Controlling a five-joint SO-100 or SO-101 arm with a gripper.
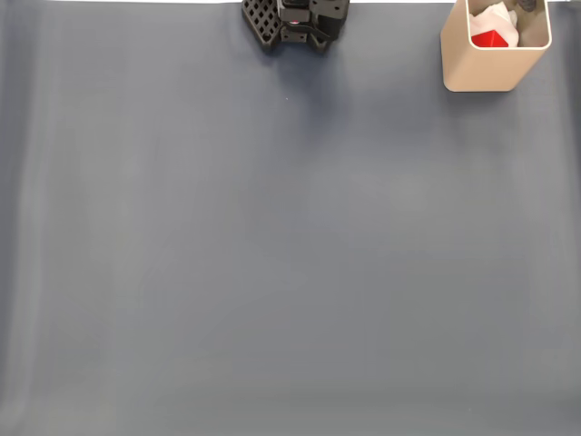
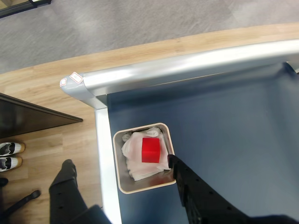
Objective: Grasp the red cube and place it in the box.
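The red cube (image 2: 151, 150) lies on crumpled white paper inside the beige box (image 2: 120, 184), which stands in the table's corner. In the fixed view the box (image 1: 486, 71) is at the top right, with the red cube (image 1: 489, 39) showing over its rim. High above the box my gripper (image 2: 120, 161) is open: one black finger (image 2: 67, 179) hangs to the left of the box, past the table edge, and the other finger (image 2: 184, 179) is at its right. Nothing is held between them.
A blue-grey mat (image 1: 290, 254) covers the table. The arm's black base (image 1: 298, 22) sits at the top edge in the fixed view. The wrist view shows the table's silver rim (image 2: 187, 67), a wooden floor, a dark cabinet (image 2: 28, 116) and shoes (image 2: 9, 156).
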